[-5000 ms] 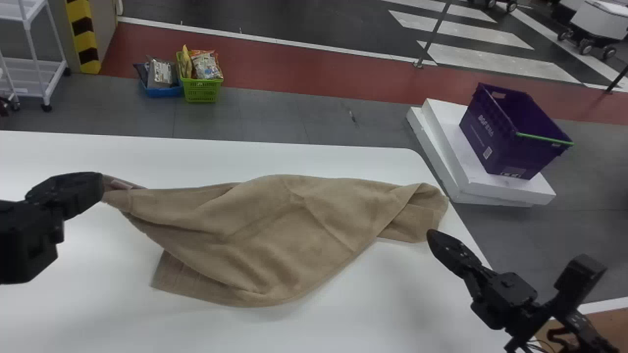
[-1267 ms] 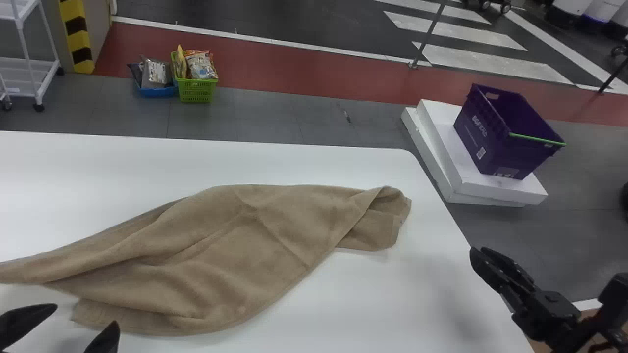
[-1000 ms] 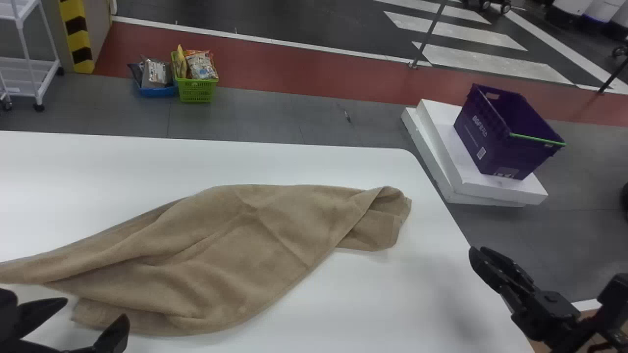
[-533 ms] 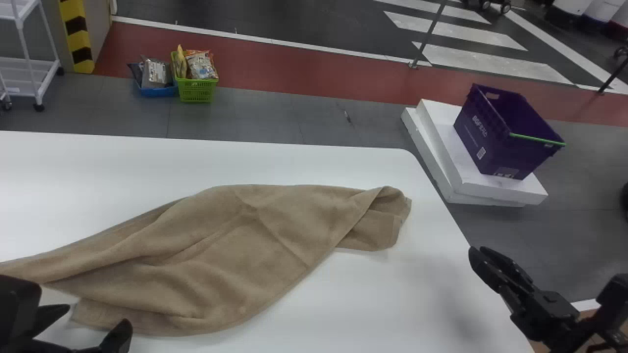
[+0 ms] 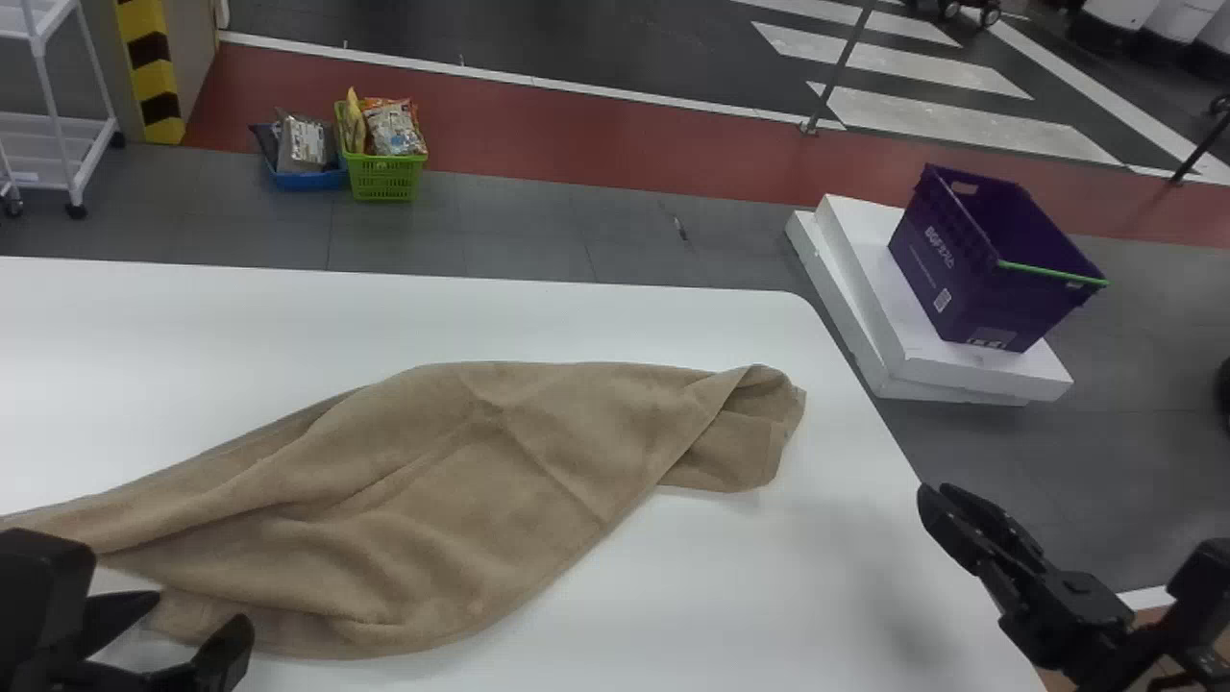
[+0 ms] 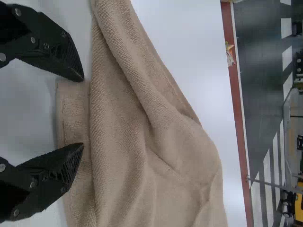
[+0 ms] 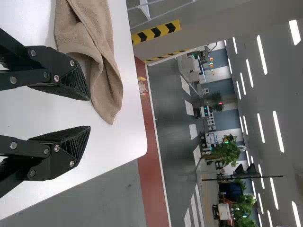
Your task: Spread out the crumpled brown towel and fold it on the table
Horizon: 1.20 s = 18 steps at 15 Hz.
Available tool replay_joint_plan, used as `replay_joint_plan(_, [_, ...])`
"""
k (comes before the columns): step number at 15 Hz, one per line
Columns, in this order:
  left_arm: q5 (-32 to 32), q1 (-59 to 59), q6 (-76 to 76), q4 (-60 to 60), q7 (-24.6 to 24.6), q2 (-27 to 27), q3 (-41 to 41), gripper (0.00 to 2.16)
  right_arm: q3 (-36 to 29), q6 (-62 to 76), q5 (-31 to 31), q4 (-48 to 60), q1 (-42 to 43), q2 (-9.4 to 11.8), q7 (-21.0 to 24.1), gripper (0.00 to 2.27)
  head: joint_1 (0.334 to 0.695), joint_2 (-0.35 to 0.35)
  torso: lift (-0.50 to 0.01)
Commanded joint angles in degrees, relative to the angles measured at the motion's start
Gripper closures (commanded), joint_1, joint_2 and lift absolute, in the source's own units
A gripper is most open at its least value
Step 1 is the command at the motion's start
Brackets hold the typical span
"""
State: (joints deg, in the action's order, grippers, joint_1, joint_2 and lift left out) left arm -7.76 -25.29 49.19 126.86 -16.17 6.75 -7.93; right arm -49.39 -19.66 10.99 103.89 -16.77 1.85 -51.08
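1. The brown towel (image 5: 432, 500) lies slantwise on the white table (image 5: 288, 317), rumpled and only partly spread. Folding now would probably trap its diagonal creases and leave a lopsided bundle.
2. Its doubled-over right end (image 5: 745, 442) lies near the table's right edge. A pull from the left might drag this bunch along without opening it.
3. At the near-left side, a hemmed flap (image 6: 73, 109) sticks out from beneath the upper layer. The left gripper (image 6: 82, 112) is released, its fingers parted on either side of that flap's edge. Closing too shallow could let the thin hem slip; closing too deep could pinch both layers and tug the towel into a rope.
4. The right gripper (image 7: 89, 112) is also unclenched and empty, parked by the table's right edge, apart from the cloth. With nothing anchoring that end, a left-hand pull could slide the whole towel.
5. Pressing low for the flap might scrape the fingertips on the tabletop.
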Motion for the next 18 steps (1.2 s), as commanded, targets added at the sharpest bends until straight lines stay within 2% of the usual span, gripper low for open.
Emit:
replay_joint_plan(1, [-0.59, -0.02, 1.23, -0.03, -0.01, 0.02, -0.24, 0.73, 0.09, 0.01, 0.0, 0.0, -0.02, -0.09, -0.07, 0.77, 0.695, -0.35, -0.127])
replay_joint_plan(3, [-0.85, -0.37, 1.23, 0.23, -0.01, 0.19, -0.15, 0.73, 0.18, 0.01, 0.09, 0.0, -0.02, -0.09, -0.07, 0.77, 0.695, -0.35, -0.127])
replay_joint_plan(4, [-0.85, -0.55, 1.23, 0.58, 0.17, 0.19, -0.15, 1.02, 0.26, 0.19, 0.09, 0.09, 0.07, 0.0, -0.16, 0.77, 0.695, -0.35, -0.127])
replay_joint_plan(5, [-0.85, -0.9, 1.23, 1.02, 0.52, 0.11, 0.11, 1.19, 0.53, 0.01, 0.09, 0.09, -0.02, 0.0, -0.16, 0.77, 0.695, -0.35, -0.127])
replay_joint_plan(12, [-0.41, -4.95, 8.08, 16.23, 0.52, 0.02, 3.27, 1.2, 2.46, -0.16, 0.09, 1.41, -0.02, -0.7, -0.07, 0.77, 0.695, -0.35, -0.127])
replay_joint_plan(18, [0.73, -3.98, 13.36, 24.05, 1.05, -0.68, 6.26, 1.2, 3.87, 0.19, -1.14, 2.02, -0.1, -1.23, 0.11, 0.77, 0.695, -0.35, -0.127])
